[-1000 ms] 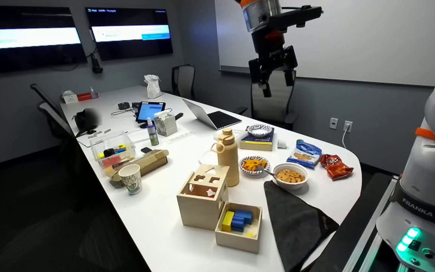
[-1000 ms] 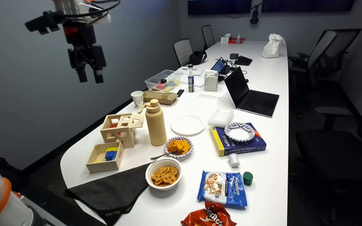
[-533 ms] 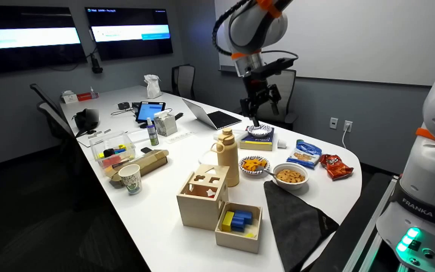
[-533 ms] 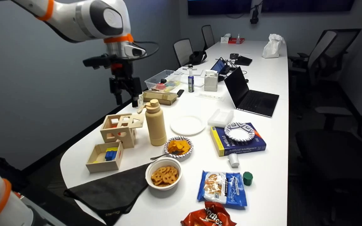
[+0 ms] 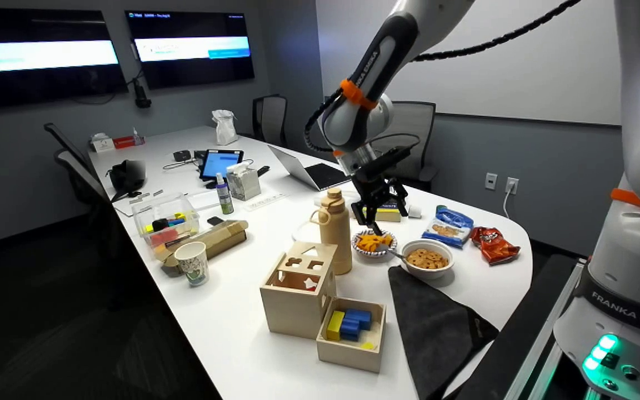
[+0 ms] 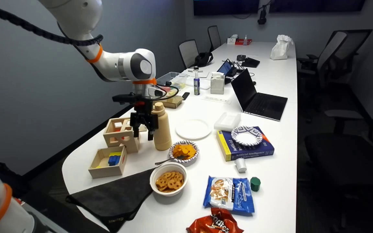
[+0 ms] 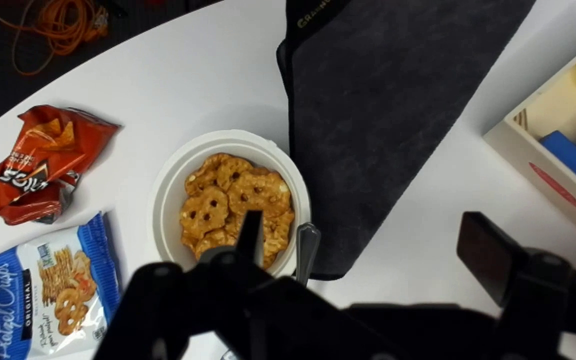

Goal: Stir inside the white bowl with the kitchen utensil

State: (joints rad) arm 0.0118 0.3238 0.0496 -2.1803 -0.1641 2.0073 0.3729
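Black jaws have descended, spread wide, empty; in wrist view, utensil [image 7: 306, 250] lies four o'clock of white bowl [image 7: 167, 202]; grasp presumably next.

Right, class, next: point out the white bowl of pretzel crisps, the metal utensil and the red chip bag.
White bowl [image 7: 156, 200]: wrist view, on the rim's left side.
Metal utensil [image 7: 307, 248]: wrist view, on its handle.
Red chip bag [image 7: 43, 165]: wrist view, on its printed front.

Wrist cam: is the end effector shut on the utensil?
No: the end effector is wide open, with gaps showing on both sides of the utensil.
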